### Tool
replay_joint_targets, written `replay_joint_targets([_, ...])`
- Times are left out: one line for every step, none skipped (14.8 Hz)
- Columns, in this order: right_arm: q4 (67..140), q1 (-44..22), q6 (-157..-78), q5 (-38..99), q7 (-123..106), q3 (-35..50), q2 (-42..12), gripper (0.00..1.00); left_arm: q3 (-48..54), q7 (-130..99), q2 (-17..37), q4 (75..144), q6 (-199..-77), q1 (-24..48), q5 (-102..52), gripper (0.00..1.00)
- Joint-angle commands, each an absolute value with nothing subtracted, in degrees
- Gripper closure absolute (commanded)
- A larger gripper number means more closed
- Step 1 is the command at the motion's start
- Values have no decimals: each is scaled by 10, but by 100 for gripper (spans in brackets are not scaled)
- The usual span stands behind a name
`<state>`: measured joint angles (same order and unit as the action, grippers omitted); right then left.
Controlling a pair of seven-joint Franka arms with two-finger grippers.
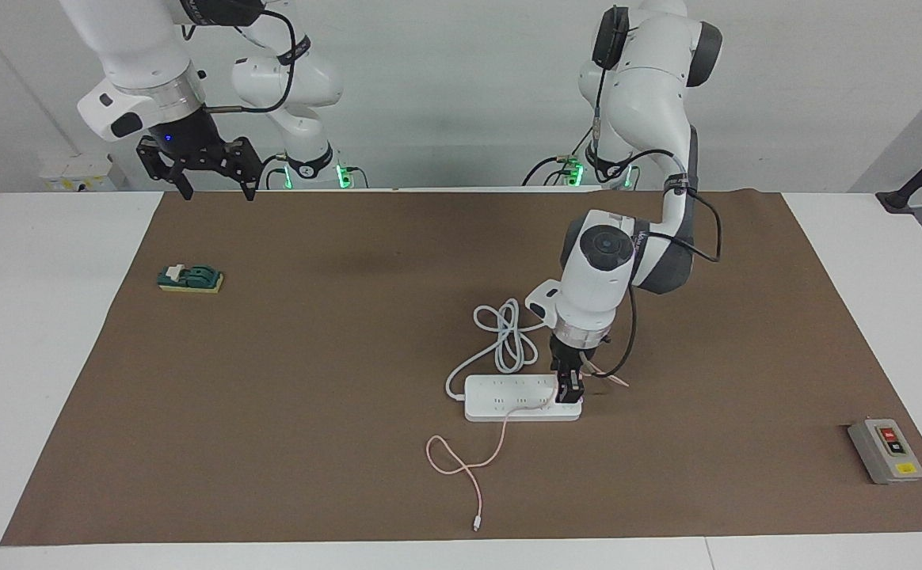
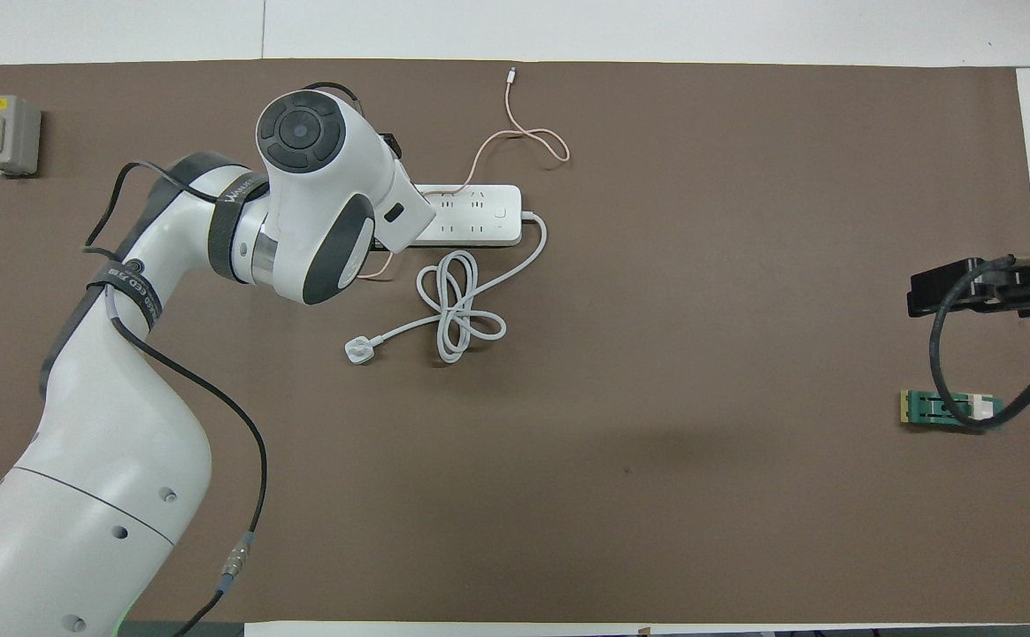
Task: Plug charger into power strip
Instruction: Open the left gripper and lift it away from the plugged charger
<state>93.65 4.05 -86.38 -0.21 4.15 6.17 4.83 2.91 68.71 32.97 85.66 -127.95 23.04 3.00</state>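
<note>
**Left tool down on the end of the power strip**

On a brown mat covering the middle of the white worktop: a flat white power strip, lying lengthwise across the mat, toward the left arm's end of it.

Directly over the strip's end nearest the left arm's side: the left tool, pointing straight down and reaching the strip's top face in the facing view. Cannot tell whether spread or pinching anything. No clear sight of the charger's pink cube; hidden there by the tool in the facing view and by the arm in the overhead view.

Visible instead: the charger cable, thin and pink, coming out from beside the tool, crossing the strip's top, then trailing away from the robots in a loose loop on the mat, ending in a small free connector. Another short bend of pink cable just beside the tool, on the side nearer the robots.

Nearer the robots than the strip: its thick white cord, bundled in a loose coil, ending in a white three-pin plug flat on the mat.

High over the mat's edge at the right arm's end: the right tool, spread wide, holding nothing, waiting.

Elsewhere: a grey switch box at the mat's edge on the left arm's end; a small green part on the right arm's end.
</note>
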Motion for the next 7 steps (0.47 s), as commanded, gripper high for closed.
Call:
replay_joint_targets([950,49,-867,-5,40,68,62,0,26,682,343,838,-1290,232,22,0])
replay_joint_targets([950,49,-867,-5,40,68,62,0,25,682,334,838,-1285,230,21,0])
replay_joint_targets([950,49,-867,-5,40,68,62,0,26,680,324,842,-1278,222,22,0])
replay_joint_targets([950,48,-867,-5,40,68,62,0,26,680,311,845,-1267,215,20,0])
replay_joint_targets([950,49,-867,-5,40,68,62,0,27,679,293,854,-1251,211,14,0])
replay_joint_targets([950,48,-867,-5,40,68,62,0,28,677,276,860,-1242,207,-1,0])
replay_joint_targets([950,49,-867,-5,40,68,62,0,27,674,259,866,-1234,205,-18,0])
